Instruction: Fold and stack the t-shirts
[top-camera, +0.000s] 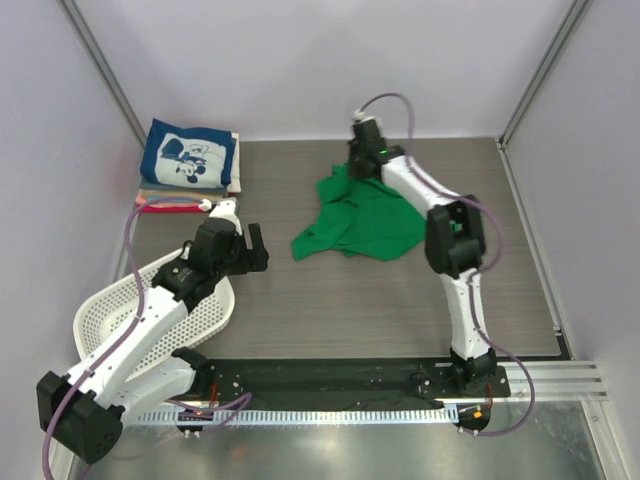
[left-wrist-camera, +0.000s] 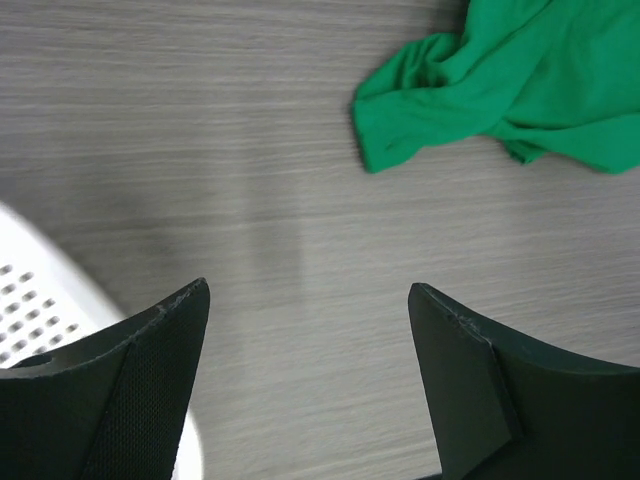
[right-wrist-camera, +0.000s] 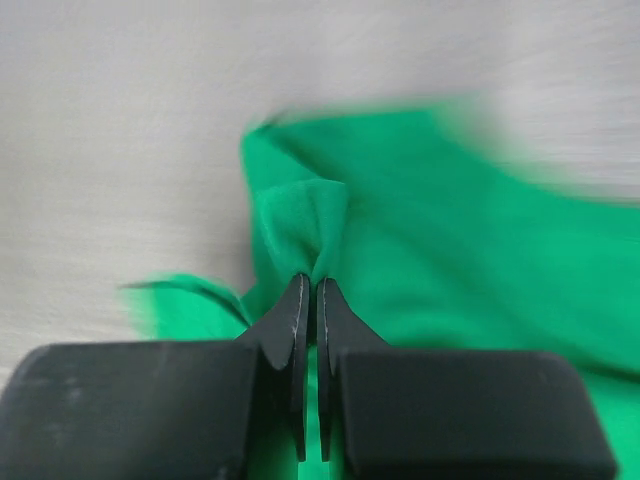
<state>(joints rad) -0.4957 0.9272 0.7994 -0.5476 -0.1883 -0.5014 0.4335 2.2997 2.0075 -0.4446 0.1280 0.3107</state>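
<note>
A bright green t-shirt (top-camera: 360, 218) lies crumpled on the wooden table, centre-back. My right gripper (top-camera: 358, 160) is at its far edge, shut on a pinch of the green cloth (right-wrist-camera: 310, 215). My left gripper (top-camera: 247, 247) is open and empty, left of the shirt, above bare table; the shirt's near corner shows in the left wrist view (left-wrist-camera: 420, 90). A folded stack sits at the back left with the navy cartoon-print tee (top-camera: 190, 155) on top and cream and red-pink ones under it.
A white perforated basket (top-camera: 150, 310) lies under my left arm at the front left; its rim shows in the left wrist view (left-wrist-camera: 30, 290). Enclosure walls stand on the left, back and right. A metal rail runs along the near edge.
</note>
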